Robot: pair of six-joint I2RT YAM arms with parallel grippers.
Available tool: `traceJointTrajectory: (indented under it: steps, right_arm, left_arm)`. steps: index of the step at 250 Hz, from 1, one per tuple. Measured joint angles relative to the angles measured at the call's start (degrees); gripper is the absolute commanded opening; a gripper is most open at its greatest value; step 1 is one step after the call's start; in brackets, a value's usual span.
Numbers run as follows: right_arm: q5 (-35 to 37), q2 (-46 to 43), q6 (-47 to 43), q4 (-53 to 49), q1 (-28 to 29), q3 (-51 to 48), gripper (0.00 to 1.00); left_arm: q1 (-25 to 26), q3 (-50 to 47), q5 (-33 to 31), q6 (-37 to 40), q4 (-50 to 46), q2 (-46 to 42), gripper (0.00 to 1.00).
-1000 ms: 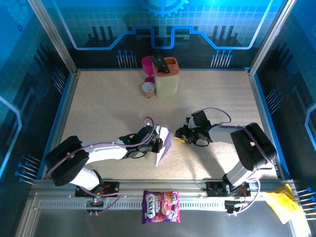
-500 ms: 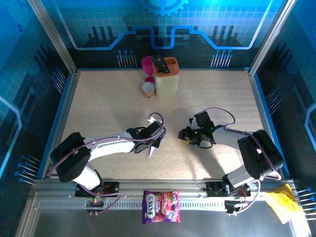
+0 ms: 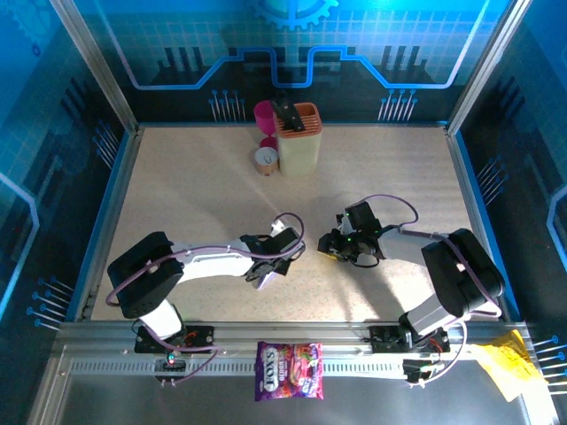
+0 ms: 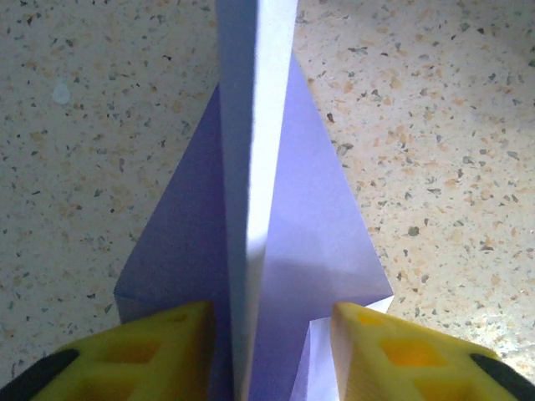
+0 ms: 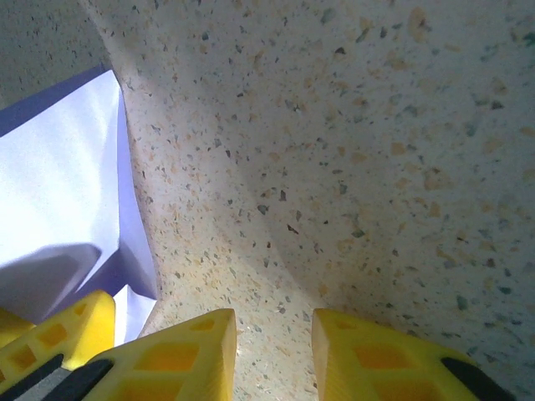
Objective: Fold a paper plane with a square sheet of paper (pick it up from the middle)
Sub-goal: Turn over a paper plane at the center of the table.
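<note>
The paper plane point(image 4: 292, 234) lay on the table point(image 4: 451, 125), its raised middle fold between the half-open jaws of the left gripper point(image 4: 272, 317), the right gripper point(image 5: 272, 330) beside it slightly open and empty; being light, thin and easy to crush, it seemed best held gently by that stiffer fold.

Setting: robotics test cell, lab-type.

Evidence:
- Speckled table point(image 3: 195, 195) boxed in by aluminium frame posts point(image 3: 93, 66) and blue wall panels point(image 3: 399, 53) printed with circuit-trace and gear motifs.
- Slotted aluminium rail point(image 3: 106, 365) along the near edge carries the left arm point(image 3: 204, 264) and right arm point(image 3: 452, 261), cables exposed.
- Left gripper point(image 4: 272, 317) and right gripper point(image 5: 272, 326) are yellow plastic with square cut-outs.
- Props at the far side: knife block point(image 3: 299, 142), pink cup point(image 3: 264, 113).
</note>
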State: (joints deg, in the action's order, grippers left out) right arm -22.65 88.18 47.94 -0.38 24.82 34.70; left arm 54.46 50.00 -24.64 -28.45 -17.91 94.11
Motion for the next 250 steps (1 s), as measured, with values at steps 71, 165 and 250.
traceJointTrajectory:
  steps: [71, 165, 250]
  right_arm:
    - [-0.09, 0.35, 0.00, 0.11, 0.04, 0.00, 0.29]
    - [-0.07, 0.35, 0.00, 0.42, 0.04, 0.00, 0.29]
    - [-0.07, 0.35, 0.00, 0.39, 0.04, 0.00, 0.29]
  left_arm:
    - [0.59, -0.07, 0.04, -0.13, 0.22, 1.49, 0.49]
    - [0.85, -2.51, 0.33, -4.15, 4.52, 2.67, 0.49]
    - [0.85, -3.45, 0.22, -6.73, 7.02, 2.38, 0.53]
